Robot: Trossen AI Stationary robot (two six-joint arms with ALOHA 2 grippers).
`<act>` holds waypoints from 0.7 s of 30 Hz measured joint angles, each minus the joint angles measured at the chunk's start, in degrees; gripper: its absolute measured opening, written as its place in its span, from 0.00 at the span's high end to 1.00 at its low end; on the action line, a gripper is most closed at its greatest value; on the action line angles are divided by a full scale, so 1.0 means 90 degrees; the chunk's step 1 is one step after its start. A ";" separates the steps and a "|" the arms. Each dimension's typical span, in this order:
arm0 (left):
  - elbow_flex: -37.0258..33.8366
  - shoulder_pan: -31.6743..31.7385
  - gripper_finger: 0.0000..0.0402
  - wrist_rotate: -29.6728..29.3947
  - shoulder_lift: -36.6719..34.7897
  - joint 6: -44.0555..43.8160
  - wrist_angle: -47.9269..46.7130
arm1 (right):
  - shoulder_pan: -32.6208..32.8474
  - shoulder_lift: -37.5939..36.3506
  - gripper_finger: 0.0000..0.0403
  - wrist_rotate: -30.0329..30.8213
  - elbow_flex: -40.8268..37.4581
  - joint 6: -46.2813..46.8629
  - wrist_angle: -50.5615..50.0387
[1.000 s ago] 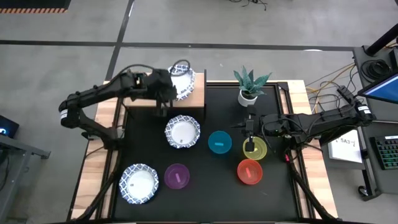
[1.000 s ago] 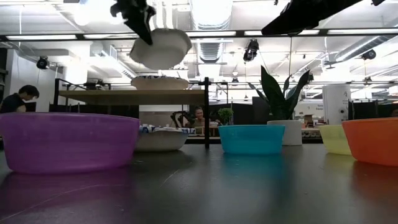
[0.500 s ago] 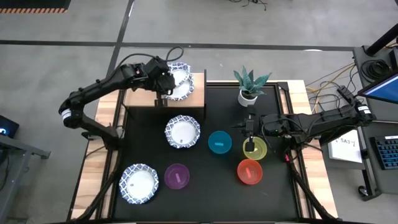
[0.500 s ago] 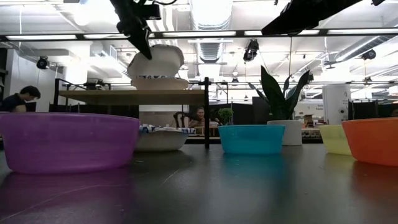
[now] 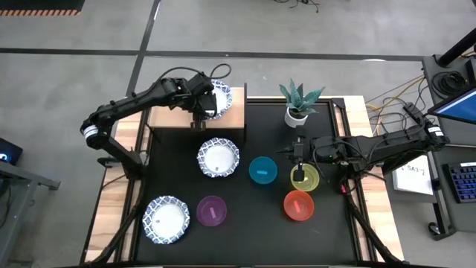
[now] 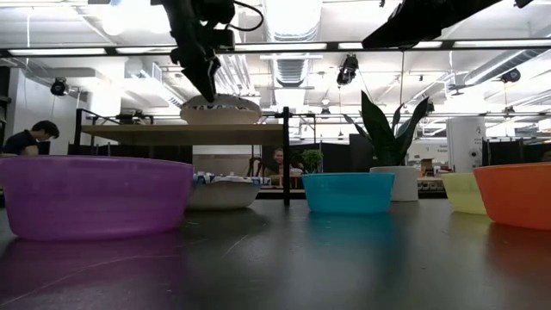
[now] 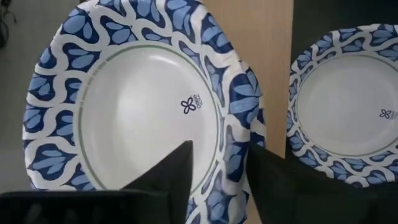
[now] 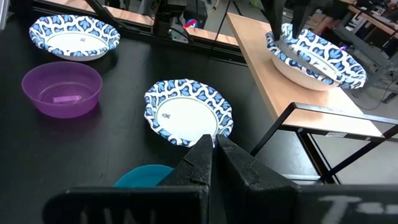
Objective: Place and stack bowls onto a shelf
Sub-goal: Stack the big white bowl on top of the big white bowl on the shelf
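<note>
On the black table [image 5: 327, 231] stands the shelf [image 5: 234, 119], at the far left corner, its wood top carrying two stacked patterned bowls [image 5: 216, 99] that sit level on the platform in the low view. Above those bowls reaches the left gripper [image 5: 201, 100], its two dark fingers [image 7: 168, 177] open over the near rim, one inside the white centre and one outside the blue pattern, so the bowls lie directly under and ahead of the wrist. Just in front of the shelf, down on the table, lies a third patterned bowl [image 5: 219, 158], and a fourth patterned bowl [image 5: 166, 219] rests near the front left corner. Beside that one sits the purple bowl [image 5: 212, 211]. Toward the middle are the blue bowl [image 5: 262, 170], the yellow bowl [image 5: 304, 179] and the red bowl [image 5: 298, 205], close together but apart. Over the yellow bowl's far edge hangs the right gripper [image 5: 297, 151], its fingers pressed together on nothing. Behind it stands a potted plant [image 5: 298, 100].
</note>
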 joint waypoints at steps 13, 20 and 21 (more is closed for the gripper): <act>0.0186 0.0149 0.60 0.0023 -0.0418 0.0067 0.0208 | 0.0000 0.0000 0.98 -0.0001 0.0000 0.0008 -0.0001; -0.0008 0.0808 0.84 0.0027 -0.0028 -0.0060 0.0933 | 0.0000 0.0000 0.98 -0.0001 0.0000 0.0029 0.0001; -0.0010 0.0891 0.88 0.0027 0.0053 -0.0109 0.0929 | 0.0000 0.0000 0.98 -0.0001 0.0000 0.0029 0.0002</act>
